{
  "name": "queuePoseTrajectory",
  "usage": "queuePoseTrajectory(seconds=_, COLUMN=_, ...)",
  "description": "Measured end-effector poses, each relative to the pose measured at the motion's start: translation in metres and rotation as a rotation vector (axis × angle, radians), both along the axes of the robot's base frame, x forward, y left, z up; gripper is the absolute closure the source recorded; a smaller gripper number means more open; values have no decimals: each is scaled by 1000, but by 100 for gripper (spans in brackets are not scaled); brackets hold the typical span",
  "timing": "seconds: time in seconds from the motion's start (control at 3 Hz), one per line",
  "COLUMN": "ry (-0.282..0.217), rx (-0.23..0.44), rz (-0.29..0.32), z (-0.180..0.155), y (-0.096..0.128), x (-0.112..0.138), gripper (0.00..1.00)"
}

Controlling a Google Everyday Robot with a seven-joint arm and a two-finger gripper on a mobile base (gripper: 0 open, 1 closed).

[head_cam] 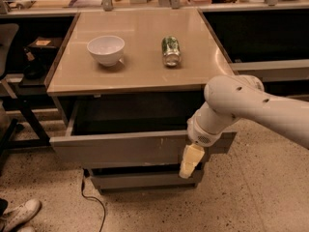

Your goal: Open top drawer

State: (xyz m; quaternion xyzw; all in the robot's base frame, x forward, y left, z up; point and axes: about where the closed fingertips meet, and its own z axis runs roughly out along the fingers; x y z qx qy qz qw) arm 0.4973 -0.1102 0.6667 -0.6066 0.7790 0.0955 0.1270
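The top drawer [120, 149] is a wide flat grey front under the tan table top, pulled well out so that its dark inside shows behind the front. Small white scuffs mark the front right of centre. My gripper [191, 161] hangs from the white arm [251, 108] at the drawer's right end, its cream-coloured tip reaching down over the drawer's lower edge. A narrower grey drawer [145, 179] sits pushed in below.
A white bowl [105, 49] and a green can [170, 50] lying on its side rest on the table top [140, 69]. A black cable [94, 202] runs over the speckled floor, a white shoe [19, 214] lies at bottom left, and dark shelving stands on both sides.
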Motion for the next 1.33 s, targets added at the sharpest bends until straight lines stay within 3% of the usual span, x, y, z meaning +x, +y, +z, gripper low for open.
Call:
queuePoseTrajectory(seconds=0.33, ry=68, rx=-23, rz=-12, z=-23, y=-5, x=-12, gripper=0)
queuePoseTrajectory(seconds=0.67, ry=84, rx=-30, rz=-17, z=-23, y=-8, x=-18, gripper=0)
queuePoseTrajectory(seconds=1.0, ry=112, rx=-32, rz=-31, z=-17, y=-13, x=-34, gripper=0)
queuePoseTrajectory(seconds=1.33, ry=139, rx=-42, rz=-53, z=10, y=-22, x=-70, gripper=0)
